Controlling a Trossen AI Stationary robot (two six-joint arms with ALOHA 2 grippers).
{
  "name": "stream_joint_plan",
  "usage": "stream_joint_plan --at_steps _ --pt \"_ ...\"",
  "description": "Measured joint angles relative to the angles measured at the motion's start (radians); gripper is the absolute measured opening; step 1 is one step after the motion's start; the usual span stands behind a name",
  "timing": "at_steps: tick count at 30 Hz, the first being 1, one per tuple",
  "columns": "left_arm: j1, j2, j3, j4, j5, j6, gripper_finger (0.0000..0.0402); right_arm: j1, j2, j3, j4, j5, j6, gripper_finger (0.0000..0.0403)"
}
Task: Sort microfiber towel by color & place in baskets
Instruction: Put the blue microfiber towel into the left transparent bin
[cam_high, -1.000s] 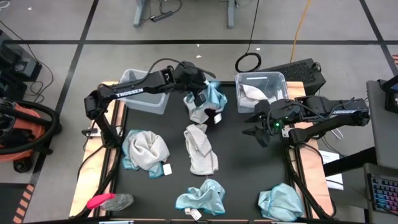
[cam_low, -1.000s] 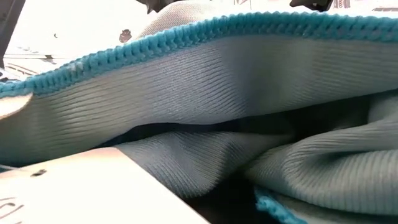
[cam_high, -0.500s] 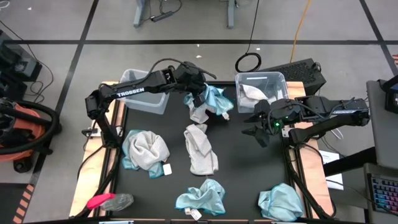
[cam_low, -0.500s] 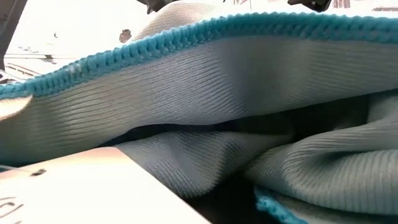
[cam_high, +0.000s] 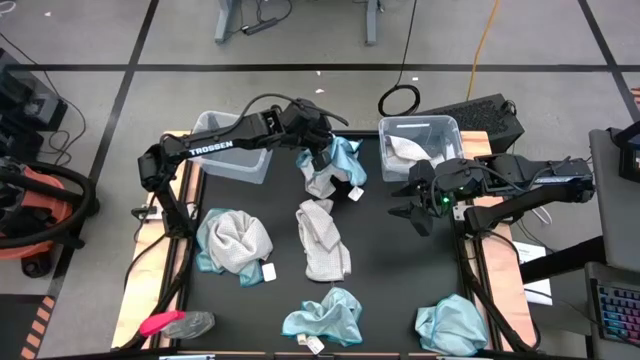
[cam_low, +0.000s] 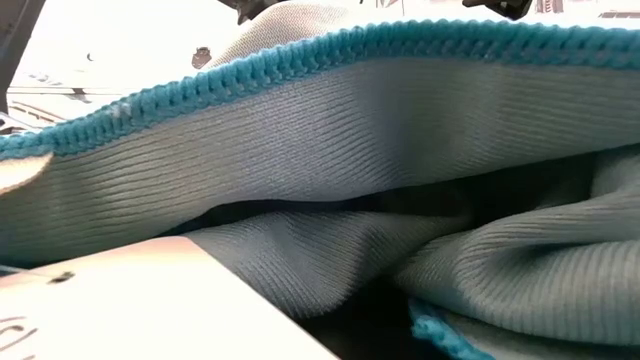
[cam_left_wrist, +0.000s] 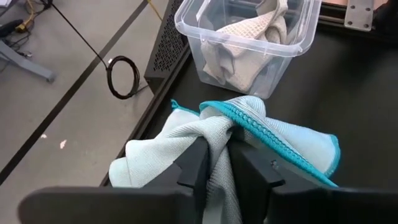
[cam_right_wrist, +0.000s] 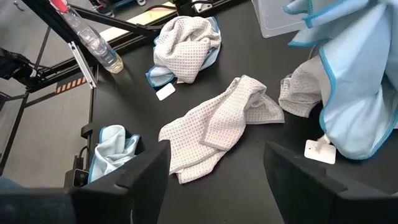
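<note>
My left gripper (cam_high: 325, 152) is over the table's far middle, shut on a light teal-blue towel (cam_high: 340, 165) that hangs between the two clear baskets. The left basket (cam_high: 232, 145) looks empty. The right basket (cam_high: 420, 135) holds a pale grey-white towel (cam_left_wrist: 249, 31). A grey waffle cloth (cam_right_wrist: 298, 96) lies by the hanging towel's lower part. My right gripper (cam_high: 415, 205) waits open in front of the right basket, with nothing between its fingers (cam_right_wrist: 137, 174). My left gripper pinches a bunched part of the teal towel (cam_left_wrist: 219, 140) between its two fingers, in several gathered layers. The fingers slant down from the table's left side. The towel droops slack below them, and its white tag (cam_right_wrist: 320, 151) hangs in the air.
More towels lie on the black mat: a grey-white one over teal at the left (cam_high: 235, 245), a grey one in the middle (cam_high: 322, 240), and teal ones at the near edge (cam_high: 322, 318) and near right (cam_high: 450, 325). A pink-and-grey object (cam_high: 170, 323) lies near left. A teal towel (cam_low: 320, 150) fills the low view.
The teal towel under my left gripper has swung. Its lower part and tag went toward the table's right edge, then came back under the gripper. Both arms have stayed about where they were.
</note>
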Motion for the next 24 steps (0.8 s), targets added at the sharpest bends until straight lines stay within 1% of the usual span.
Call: stream_joint_plan --at_steps 3,9,12,16,19,22,24 --pt "0.0 0.002 0.0 0.005 0.0 0.0 0.0087 0.0 0.0 0.0 0.0 0.0 0.0 0.0247" --pt "-0.005 0.006 0.0 0.002 0.007 0.014 0.0089 0.0 0.0 0.0 0.0 0.0 -0.002 0.0247" --pt "-0.006 0.006 0.0 -0.009 0.04 0.023 0.0088 0.0 0.0 0.0 0.001 0.0 -0.002 0.0247" --pt "-0.012 0.007 -0.038 -0.02 0.123 0.027 0.0091 0.0 0.0 0.0 0.001 0.0 -0.002 0.0247" --pt "-0.03 0.045 -0.073 -0.052 0.129 0.034 0.011 0.0 0.0 0.0 0.002 0.0 0.0 0.0247" --pt "-0.05 0.1 -0.112 -0.05 0.118 0.041 0.0145 0.0 0.0 0.0 0.007 0.0 0.003 0.0247" --pt "-0.066 0.147 -0.116 -0.045 0.108 0.076 0.0171 0.0 0.0 0.0 0.007 0.0 0.009 0.0247"
